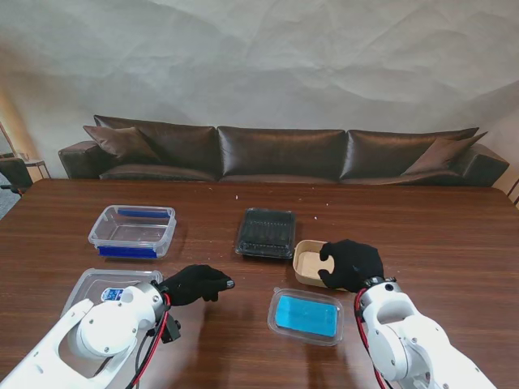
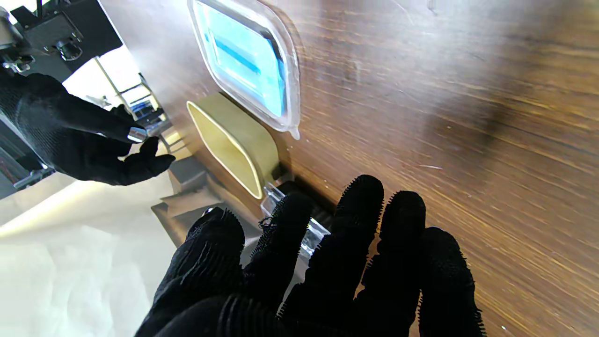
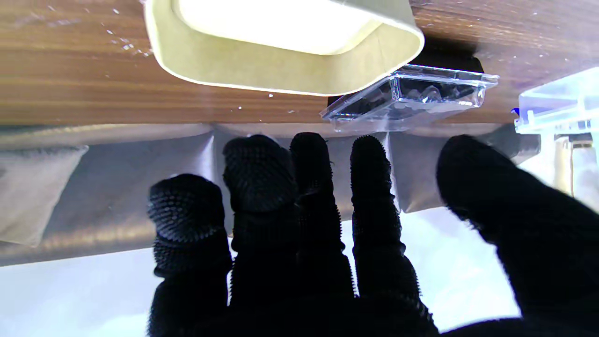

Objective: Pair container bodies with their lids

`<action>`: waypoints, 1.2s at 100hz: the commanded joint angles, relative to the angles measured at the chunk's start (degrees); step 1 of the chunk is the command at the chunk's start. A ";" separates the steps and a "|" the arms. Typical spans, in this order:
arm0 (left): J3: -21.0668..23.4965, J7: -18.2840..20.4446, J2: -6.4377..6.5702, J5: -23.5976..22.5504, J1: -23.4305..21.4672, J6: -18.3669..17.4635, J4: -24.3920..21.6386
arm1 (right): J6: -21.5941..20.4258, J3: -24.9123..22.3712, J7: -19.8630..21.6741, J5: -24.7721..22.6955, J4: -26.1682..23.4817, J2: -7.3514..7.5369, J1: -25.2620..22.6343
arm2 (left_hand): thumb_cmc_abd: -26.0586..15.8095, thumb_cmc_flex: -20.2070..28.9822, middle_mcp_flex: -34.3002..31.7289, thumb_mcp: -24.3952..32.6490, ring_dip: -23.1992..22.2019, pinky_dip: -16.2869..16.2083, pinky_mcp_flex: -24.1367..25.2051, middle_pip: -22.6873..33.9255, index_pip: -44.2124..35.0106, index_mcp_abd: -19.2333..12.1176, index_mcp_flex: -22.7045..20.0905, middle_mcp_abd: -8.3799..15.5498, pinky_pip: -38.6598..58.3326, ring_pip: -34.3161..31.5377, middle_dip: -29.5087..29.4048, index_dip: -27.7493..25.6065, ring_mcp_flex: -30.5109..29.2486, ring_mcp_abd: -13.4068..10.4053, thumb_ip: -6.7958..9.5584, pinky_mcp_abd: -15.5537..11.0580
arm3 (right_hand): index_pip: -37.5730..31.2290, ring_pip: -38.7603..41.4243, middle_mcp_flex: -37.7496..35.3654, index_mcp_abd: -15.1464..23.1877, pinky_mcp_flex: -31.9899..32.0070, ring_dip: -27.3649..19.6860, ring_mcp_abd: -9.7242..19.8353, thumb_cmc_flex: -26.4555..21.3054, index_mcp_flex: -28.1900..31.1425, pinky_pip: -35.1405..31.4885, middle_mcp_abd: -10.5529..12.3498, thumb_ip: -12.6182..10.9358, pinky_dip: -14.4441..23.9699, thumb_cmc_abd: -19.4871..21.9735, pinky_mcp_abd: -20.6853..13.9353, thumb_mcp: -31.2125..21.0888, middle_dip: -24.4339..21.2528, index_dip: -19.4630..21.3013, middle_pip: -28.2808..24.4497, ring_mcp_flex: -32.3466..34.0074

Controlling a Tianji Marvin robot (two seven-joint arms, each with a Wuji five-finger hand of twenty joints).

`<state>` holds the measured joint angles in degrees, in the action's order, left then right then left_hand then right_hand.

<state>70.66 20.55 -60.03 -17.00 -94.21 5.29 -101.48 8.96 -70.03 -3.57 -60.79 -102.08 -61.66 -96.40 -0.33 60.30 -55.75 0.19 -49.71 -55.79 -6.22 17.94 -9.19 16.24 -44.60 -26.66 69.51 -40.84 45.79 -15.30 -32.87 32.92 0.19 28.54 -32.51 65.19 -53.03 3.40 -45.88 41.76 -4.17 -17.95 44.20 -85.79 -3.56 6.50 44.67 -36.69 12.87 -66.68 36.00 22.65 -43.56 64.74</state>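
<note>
Stand view: dark wooden table (image 1: 454, 235) carries five things. Clear rectangular plastic tub with blue clips (image 1: 132, 231) sits toward the left edge. Black ribbed tray under a clear lid (image 1: 266, 232) is mid-table. Tan paper bowl with rounded corners (image 1: 309, 261) is just right of the black tray and nearer to me. Clear lid with a cyan panel (image 1: 306, 315) lies flat near the near edge, right of centre. Clear flat lid with a blue label (image 1: 101, 287) lies by the near-left corner, partly under my left arm.

My right hand (image 1: 350, 264) hangs over the tan bowl's right part, fingers spread, grasping nothing; right wrist view shows the bowl's rim (image 3: 281, 56) clear of the fingertips (image 3: 259, 161). Contact is probably none, though the stand view hides that side.

My left hand (image 1: 198, 284) floats between the labelled lid and the cyan lid, fingers loosely extended and released, palm empty. Left wrist view shows the cyan lid (image 2: 245, 58) and tan bowl (image 2: 234, 140) well beyond the fingers (image 2: 358, 201).
</note>
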 commanded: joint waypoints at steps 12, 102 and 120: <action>-1.70 0.64 -0.25 0.26 0.01 -0.48 -0.43 | -0.81 -4.03 3.63 0.69 -5.05 0.26 -6.75 | -2.28 0.30 -3.02 -0.63 -13.02 -14.49 -7.03 14.44 0.12 0.93 -1.02 -0.99 11.28 -20.66 19.64 -0.14 -6.68 4.31 -0.60 -1.83 | -2.36 10.10 -7.05 1.11 -2.86 2.06 2.46 -3.75 1.14 -10.14 -0.60 0.77 0.69 1.33 0.99 -5.65 8.69 -4.24 -7.53 10.45; -12.81 3.93 0.28 0.33 8.58 3.64 6.00 | 5.08 -9.07 18.88 2.25 -9.92 1.49 -14.44 | -2.51 2.11 -8.19 -0.58 -17.73 -20.93 -16.84 35.92 3.15 3.60 2.72 2.10 16.82 -40.43 30.94 4.83 -17.72 0.31 -0.65 1.90 | -0.51 37.56 -30.03 -4.02 -23.69 20.93 18.76 -2.69 2.55 -34.18 5.33 -5.73 0.53 8.55 -13.61 -12.69 16.07 -13.04 -22.98 10.99; -14.83 4.26 0.19 1.15 10.48 3.87 7.60 | 6.55 -8.47 20.39 2.18 -9.04 1.69 -14.03 | -2.62 1.94 -8.25 -0.65 -17.55 -20.83 -16.84 36.28 3.43 2.63 3.50 2.32 16.84 -40.78 31.11 5.37 -17.83 0.00 -0.65 1.93 | 0.92 37.37 -29.95 -4.63 -23.72 21.37 18.71 -2.52 1.17 -34.18 5.15 -5.85 0.98 8.68 -14.07 -13.07 15.51 -13.56 -22.87 11.03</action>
<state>56.22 23.26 -59.49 -16.21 -84.24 8.84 -94.41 14.99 -78.90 15.69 -58.90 -111.69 -59.99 -110.19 -0.33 60.37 -62.62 0.19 -66.94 -77.07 -22.35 52.59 -6.38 19.69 -42.28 -22.77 86.17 -75.33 75.85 -10.38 -47.54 30.69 0.20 31.96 -32.42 97.76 -76.82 -0.17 -46.43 62.04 4.76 -20.86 46.11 -106.90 5.00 2.40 43.04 -29.90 1.36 -75.81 51.30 9.14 -63.64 75.80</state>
